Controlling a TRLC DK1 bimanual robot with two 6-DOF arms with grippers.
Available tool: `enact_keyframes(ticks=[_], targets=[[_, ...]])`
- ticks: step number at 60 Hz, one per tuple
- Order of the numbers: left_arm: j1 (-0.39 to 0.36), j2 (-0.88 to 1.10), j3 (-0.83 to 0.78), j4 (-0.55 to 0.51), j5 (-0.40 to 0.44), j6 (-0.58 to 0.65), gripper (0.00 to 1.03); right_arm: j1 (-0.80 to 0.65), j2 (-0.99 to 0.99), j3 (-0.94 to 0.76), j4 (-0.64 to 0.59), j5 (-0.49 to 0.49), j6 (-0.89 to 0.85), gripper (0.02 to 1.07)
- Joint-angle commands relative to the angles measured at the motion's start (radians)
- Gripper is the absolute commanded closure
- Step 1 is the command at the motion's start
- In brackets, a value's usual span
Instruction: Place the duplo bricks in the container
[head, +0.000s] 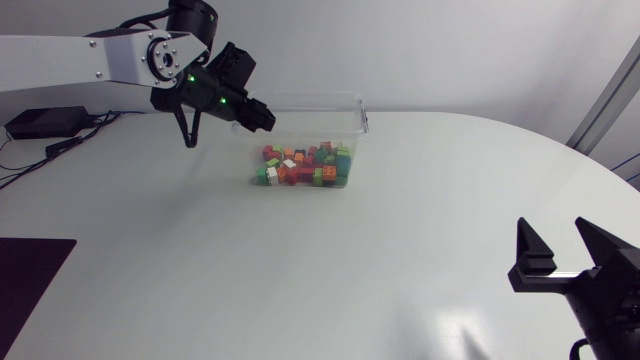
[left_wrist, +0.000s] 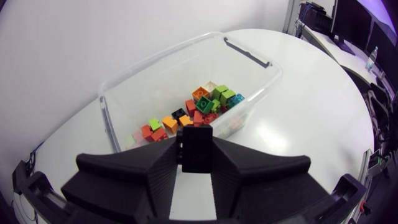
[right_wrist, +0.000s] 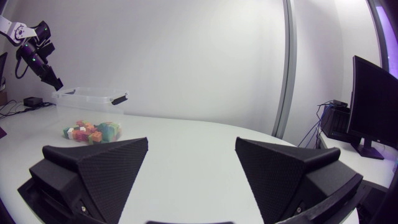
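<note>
While the left arm reaches in from the side over the white desk (head: 300, 280), its left claw (head: 258, 115) hangs above the near rim of a clear plastic container (head: 357, 112). This claw is clenched on a black brick (left_wrist: 197, 142), with one broad finger pressed against each side. The brick is gripped upright and held above the container's open top, near one end wall, probably so that it will fall inside when let go.

A heap of duplo bricks (head: 303, 165) already lies on the container's floor: red, orange, green, white and at least one teal piece. The end under the claw has bricks too, so a dropped brick should land on the heap.

No loose bricks can be seen on the desk, so the held brick may be the last one, though that is only a judgement.

Well apart, at the desk's near right corner, the right claw (head: 565, 262) is released. Its two wedge fingers are spread wide with nothing between them. It appears to be parked out of the way, leaving the container to the other arm.
</note>
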Motion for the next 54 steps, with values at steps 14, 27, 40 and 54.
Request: enact_keyframes(ticks=[14, 27, 40, 54], targets=[[-0.020, 0.101, 0.128, 0.134, 0.011, -0.018, 0.75, -0.003, -0.007, -0.022, 0.008, 0.005, -0.014, 0.06], [-0.020, 0.200, 0.227, 0.196, 0.010, -0.041, 0.69, -0.003, -0.007, -0.022, 0.008, 0.005, -0.014, 0.06], [-0.023, 0.297, 0.280, 0.237, -0.033, -0.015, 0.04, -0.003, -0.007, -0.021, 0.008, 0.005, -0.012, 0.06], [0.052, 0.046, 0.098, 0.304, -0.038, 0.004, 0.04, -0.003, -0.007, -0.021, 0.008, 0.005, -0.012, 0.06]])
